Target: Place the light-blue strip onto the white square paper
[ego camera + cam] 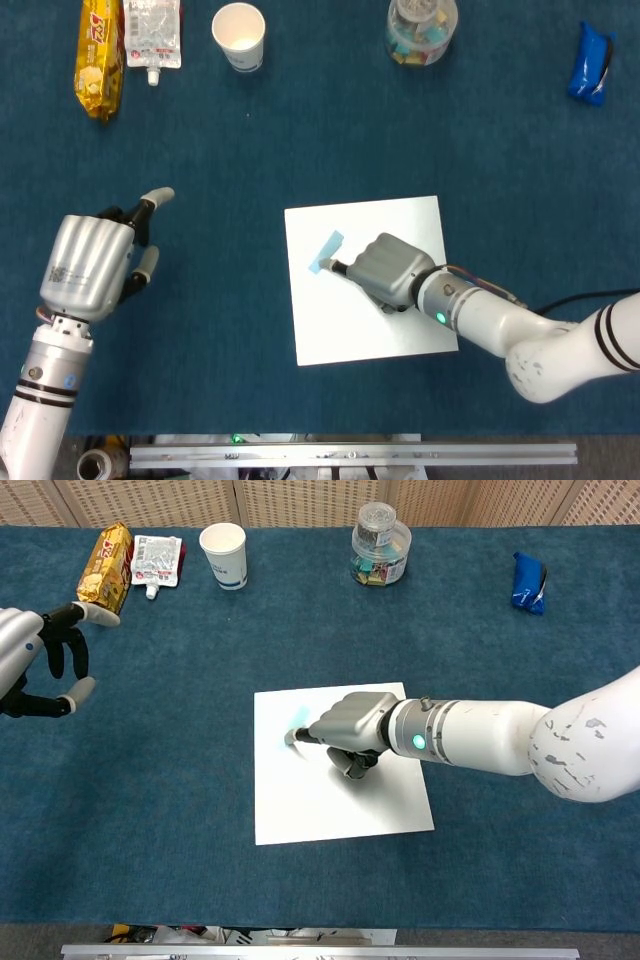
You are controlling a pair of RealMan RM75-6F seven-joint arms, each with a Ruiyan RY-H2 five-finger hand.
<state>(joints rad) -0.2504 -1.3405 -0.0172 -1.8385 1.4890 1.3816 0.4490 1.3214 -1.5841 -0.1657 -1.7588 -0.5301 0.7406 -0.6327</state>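
Note:
The light-blue strip (pixel 327 251) lies flat and slanted on the upper left part of the white square paper (pixel 400 222). In the chest view the strip (pixel 298 720) shows only faintly on the paper (pixel 330 810). My right hand (pixel 386 270) rests low over the paper with its fingers curled, and its fingertips (pixel 328 267) pinch the strip's near end. The chest view shows the same hand (pixel 350 724) from above. My left hand (pixel 92 262) hovers far to the left of the paper, fingers apart and holding nothing; it appears at the chest view's left edge (pixel 40 660).
Along the far edge stand a yellow snack pack (pixel 100 52), a white pouch (pixel 153 32), a paper cup (pixel 239 34), a clear jar (pixel 421 28) and a blue packet (pixel 591 63). Blue cloth covers the table (pixel 220 170).

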